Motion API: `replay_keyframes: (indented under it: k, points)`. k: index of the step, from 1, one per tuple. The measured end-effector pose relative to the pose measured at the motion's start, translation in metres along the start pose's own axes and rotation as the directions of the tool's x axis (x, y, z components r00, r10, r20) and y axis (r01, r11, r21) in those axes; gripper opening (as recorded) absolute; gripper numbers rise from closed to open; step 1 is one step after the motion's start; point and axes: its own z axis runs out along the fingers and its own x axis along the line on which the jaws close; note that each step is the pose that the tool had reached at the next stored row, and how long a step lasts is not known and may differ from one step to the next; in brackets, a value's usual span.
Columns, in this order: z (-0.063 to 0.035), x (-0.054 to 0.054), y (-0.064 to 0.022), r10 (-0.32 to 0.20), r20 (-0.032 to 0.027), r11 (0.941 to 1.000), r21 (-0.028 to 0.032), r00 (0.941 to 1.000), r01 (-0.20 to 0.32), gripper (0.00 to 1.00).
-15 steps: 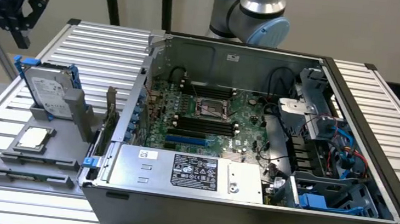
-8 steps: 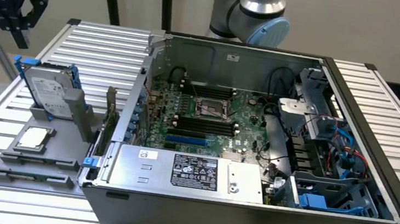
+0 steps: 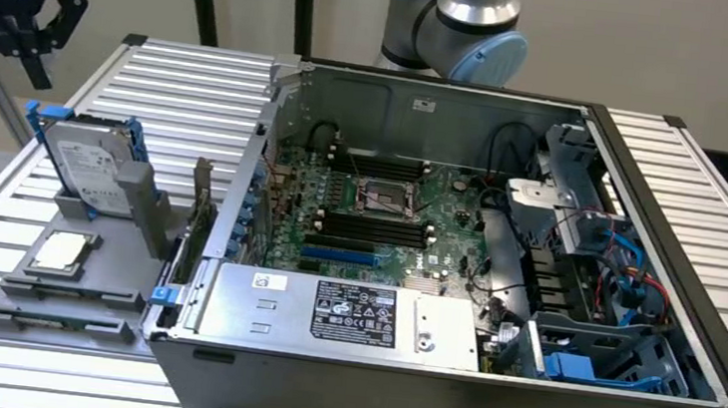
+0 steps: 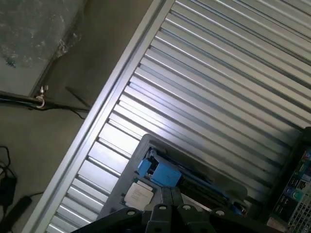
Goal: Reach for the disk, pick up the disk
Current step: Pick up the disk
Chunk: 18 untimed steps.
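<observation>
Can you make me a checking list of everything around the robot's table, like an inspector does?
Surface: ribbed metal table, slats bare near its edge.
Job's things: disk stands upright in a grey holder, blue bracket around it, untouched.
Clutter: CPU chip lies flat on the same holder; open computer case stands beside it.
Grippers: gripper shut, holding nothing, up above the table near the disk, apart from it.
Cables: red and blue cables inside the case; black cable on the floor.
Surroundings: grey floor beside the table.
</observation>
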Motion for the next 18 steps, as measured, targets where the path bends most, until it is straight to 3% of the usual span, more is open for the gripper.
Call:
replay_keyframes:
  k: [5,9,13,18]
  points:
    - [0.0,0.0002,0.0001,-0.055,-0.0013,0.9985,0.0055,0.9985,0.055,0.11]
    - [0.0,0.0003,0.0001,-0.127,-0.0025,0.9918,0.0057,0.9919,0.127,0.11]
    - [0.0,0.0003,0.0001,-0.198,-0.0044,0.9801,0.0054,0.9802,0.198,0.11]
    - [0.0,0.0003,0.0001,-0.288,-0.0067,0.9577,0.0047,0.9577,0.288,0.11]
